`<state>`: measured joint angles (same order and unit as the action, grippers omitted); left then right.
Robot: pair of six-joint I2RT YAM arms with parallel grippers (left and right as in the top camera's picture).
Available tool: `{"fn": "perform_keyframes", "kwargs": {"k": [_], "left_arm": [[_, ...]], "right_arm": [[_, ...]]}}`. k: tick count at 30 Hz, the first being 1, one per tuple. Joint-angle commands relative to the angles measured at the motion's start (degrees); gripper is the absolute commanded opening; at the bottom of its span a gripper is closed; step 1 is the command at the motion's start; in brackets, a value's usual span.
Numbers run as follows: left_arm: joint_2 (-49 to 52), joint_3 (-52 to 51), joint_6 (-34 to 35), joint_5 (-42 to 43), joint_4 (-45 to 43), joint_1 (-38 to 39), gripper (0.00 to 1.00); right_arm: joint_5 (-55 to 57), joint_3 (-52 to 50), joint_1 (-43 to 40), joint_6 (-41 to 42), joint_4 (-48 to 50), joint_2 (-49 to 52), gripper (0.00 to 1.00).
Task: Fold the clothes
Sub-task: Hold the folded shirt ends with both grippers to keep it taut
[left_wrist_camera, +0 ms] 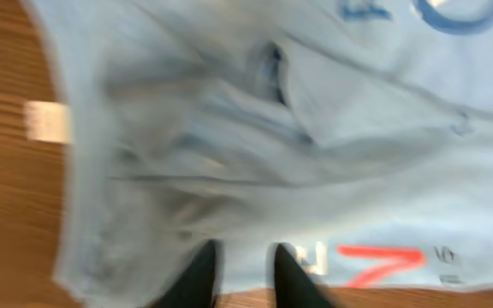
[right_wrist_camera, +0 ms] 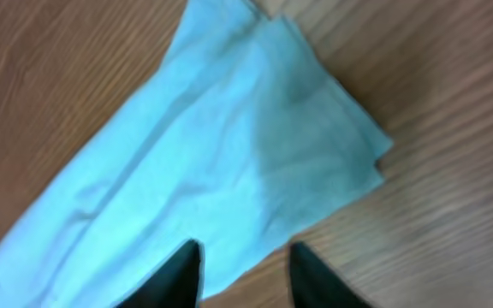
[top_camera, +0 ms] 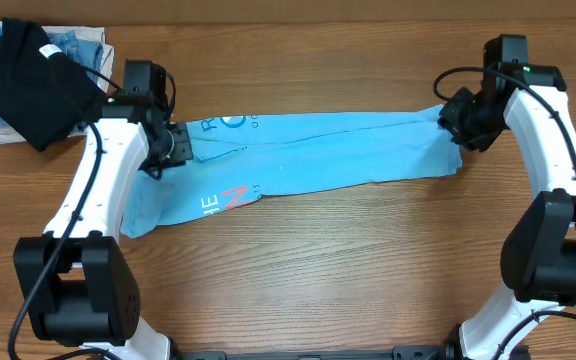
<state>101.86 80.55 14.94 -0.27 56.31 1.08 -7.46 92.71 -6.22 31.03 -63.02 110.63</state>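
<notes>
– While both arms hang over the table, where do we place the light sky-blue short-sleeved t-shirt (top_camera: 328, 150)?
– We find it as a long narrow band lying flat across the brown wood-grain table top (top_camera: 318, 280), between the arms, its white lettering and red-orange mark (top_camera: 233, 198) near the left end.
– And the pincers?
– We see the left gripper (left_wrist_camera: 242, 267) over the left end, black fingers a little apart, no fabric caught between them so far as the blurred view shows. The right gripper (right_wrist_camera: 246, 267) hangs over the right-hand corner, fingers wider apart, holding nothing.
– What do we fear from here?
– We judge that a pinch taking only the top layer would peel the band open. Unequal lifts by the two arms would skew the next fold. A drag leftward could push cloth toward the black folded shirt (top_camera: 28, 75) and the denim-blue and white folded garments (top_camera: 78, 45) at the far left corner.
– Surface and room?
– We note smooth wood, on which the cloth should slide readily; of the room we see nothing beyond the table.
</notes>
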Motion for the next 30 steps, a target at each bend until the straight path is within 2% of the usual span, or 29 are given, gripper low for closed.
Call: {"fn": "perform_keyframes", "kwargs": {"k": [1,4,5,15,21,30], "left_arm": [[-0.42,-3.76,0.44,7.85,-1.09,-0.15,0.08],[1.18,-6.71,1.42,7.80,-2.89,-0.15,0.04],[1.92,-7.26,1.40,7.76,-3.17,-0.15,0.04],[9.73,-7.52,1.40,7.08,-3.10,-0.74,0.04],[13.86,-7.52,1.42,2.14,-4.17,-0.76,0.04],[16.76,-7.54,2.36,-0.33,-3.91,-1.55,0.04]], "right_arm": [[-1.92,-2.45,0.52,-2.58,0.87,1.53,0.24],[-3.37,-5.16,0.52,-2.58,3.08,2.89,0.12],[-3.58,-5.75,0.52,-2.58,3.45,3.32,0.11],[-0.07,-9.16,0.52,-2.56,7.15,8.09,0.14],[3.87,-9.18,0.46,-2.58,10.16,9.25,0.14],[7.43,-10.91,0.46,-2.56,11.45,9.35,0.14]]}}
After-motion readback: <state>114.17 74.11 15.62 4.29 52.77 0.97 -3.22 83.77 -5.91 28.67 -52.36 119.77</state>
